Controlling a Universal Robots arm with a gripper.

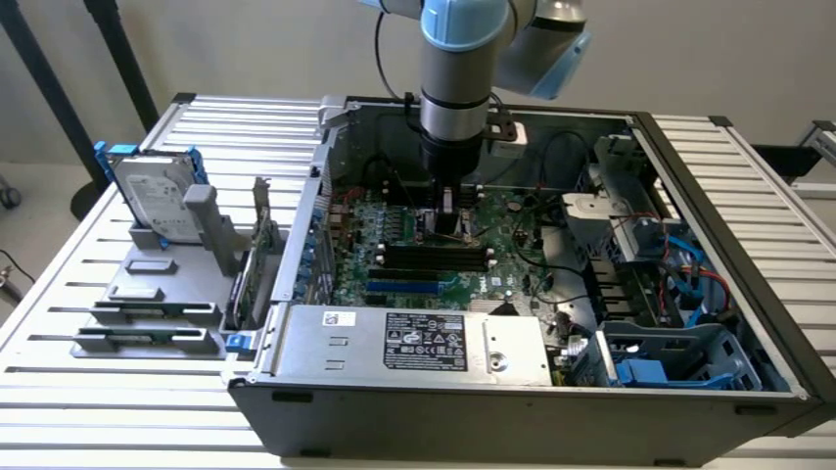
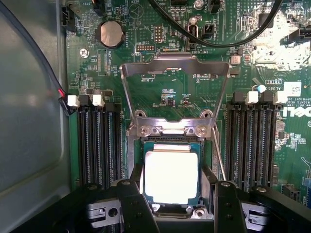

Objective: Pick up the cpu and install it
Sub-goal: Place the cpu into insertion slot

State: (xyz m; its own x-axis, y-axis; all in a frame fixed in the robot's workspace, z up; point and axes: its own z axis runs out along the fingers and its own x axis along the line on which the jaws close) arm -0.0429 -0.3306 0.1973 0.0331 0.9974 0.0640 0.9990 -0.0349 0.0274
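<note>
Wrist view: the end effector (image 2: 177, 194) has its two dark fingers (image 2: 132, 204) set on opposite edges of the cpu (image 2: 171, 175) and appears to pinch it between them, jaws held apart by the chip's own width. The cpu, silver top up, lies level at the socket (image 2: 170, 141), directly over it or already seated; which of the two cannot be told. Beyond the socket the metal load plate (image 2: 175, 73) stands hinged open, with memory slots (image 2: 97, 145) on either side and a coin cell (image 2: 110, 34) further off. Exterior view: the end effector (image 1: 453, 220), at upper centre of the frame, reaches down from the arm (image 1: 457, 78) to the motherboard (image 1: 516, 259) inside the open computer case (image 1: 731, 235). A labelled power supply (image 1: 418, 343) sits at lower centre; a hard drive (image 1: 151, 201) stands in a rack at the left, on the slatted desk (image 1: 131, 436). Judged progress: pick-up and carry are done and placement is at its final stage; the chip is not yet released and the load plate is not yet shut.
</note>
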